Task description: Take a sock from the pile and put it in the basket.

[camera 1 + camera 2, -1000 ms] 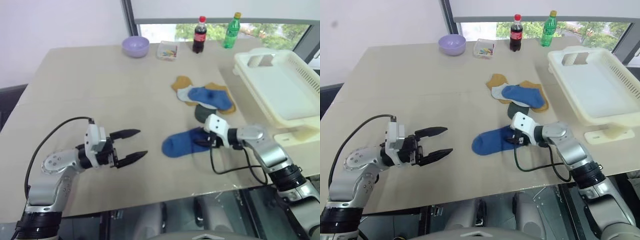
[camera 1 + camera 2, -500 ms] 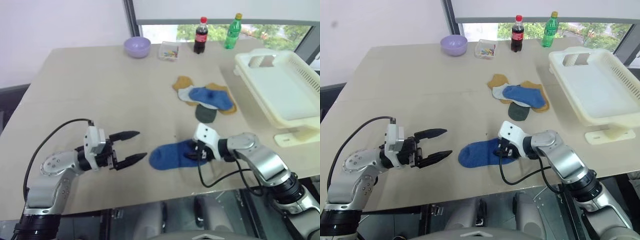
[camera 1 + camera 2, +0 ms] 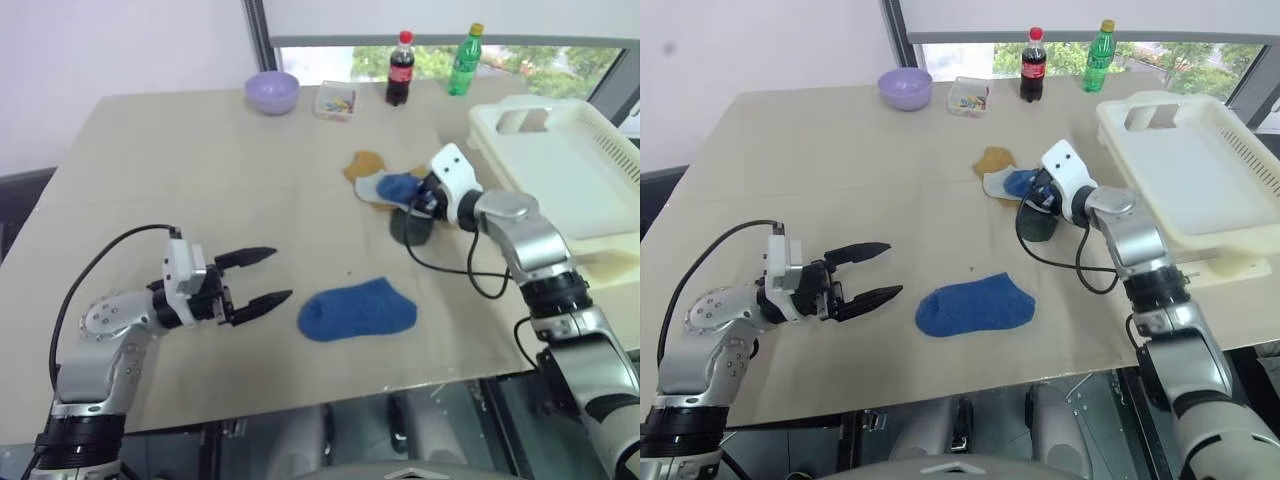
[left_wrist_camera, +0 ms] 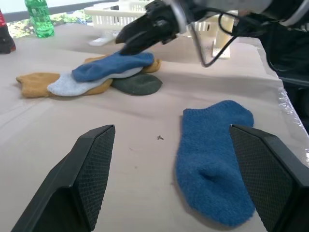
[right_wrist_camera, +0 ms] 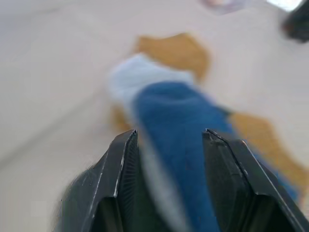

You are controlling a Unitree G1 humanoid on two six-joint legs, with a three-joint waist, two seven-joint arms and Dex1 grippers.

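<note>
Bare table (image 3: 150, 170) all round lone blue sock (image 3: 357, 309) — pile (image 3: 400, 195) and basket (image 3: 560, 170) crowd far-right side.

Big beige table (image 3: 200, 180) with a plain top takes up most of the room here, and it's got a faint seam running across it. Behind it on the left there's a plain pale lilac wall (image 3: 120, 45), and a dark window frame post (image 3: 258, 40) splits that from the window (image 3: 440, 55) at the back, where you can see green trees outside under a white blind (image 3: 450, 18). Daylight's coming in from there, pretty soft and even. A dark chair back (image 3: 18, 205) pokes in at the left edge of the table. Under the near edge the floor (image 3: 300, 445) looks dark grey.
</note>
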